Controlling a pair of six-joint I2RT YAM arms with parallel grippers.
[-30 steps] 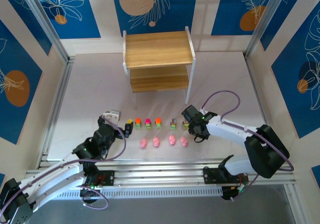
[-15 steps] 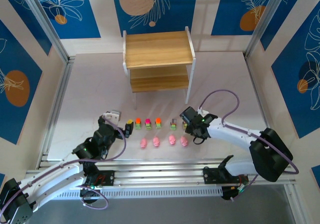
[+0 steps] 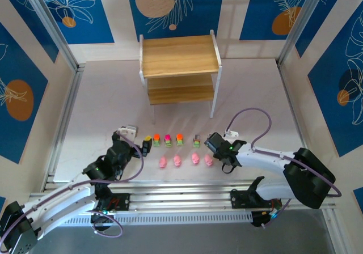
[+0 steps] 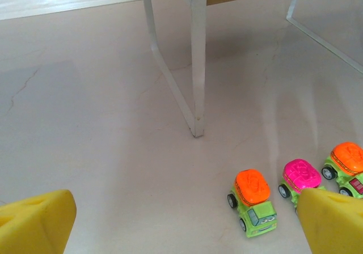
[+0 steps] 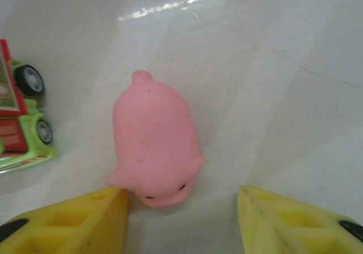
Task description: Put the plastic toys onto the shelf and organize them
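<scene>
Pale glossy worktop (image 3: 255,89) is closed in by blue flowered wall panels (image 3: 82,10) on the far side and on both flanks, with metal rails (image 3: 62,112) along its left and right edges. The plastic toys lie in two short rows on its near middle: cars (image 3: 168,139) in the far row and four pink figures (image 3: 176,161) in the near row.

The rightmost pink figure (image 5: 154,140) lies flat on the worktop between the yellow fingers of the right tool (image 5: 181,208). The jaws are partly apart and hold nothing. One finger (image 5: 74,220) touches its flipper, the other stands clear of it. A green car (image 5: 22,129) sits just beside it.

The left tool (image 4: 184,225) hangs at the left end of the car row with its jaws wide and nothing between them. An orange-topped car (image 4: 253,200) and a magenta-topped car (image 4: 300,177) stand just ahead of it.

The shelf (image 3: 179,55) stands at the far middle, well apart from the toys. A broad strip of bare worktop lies between them, and open floor runs on each side of its white legs (image 4: 197,67) to the rails.
</scene>
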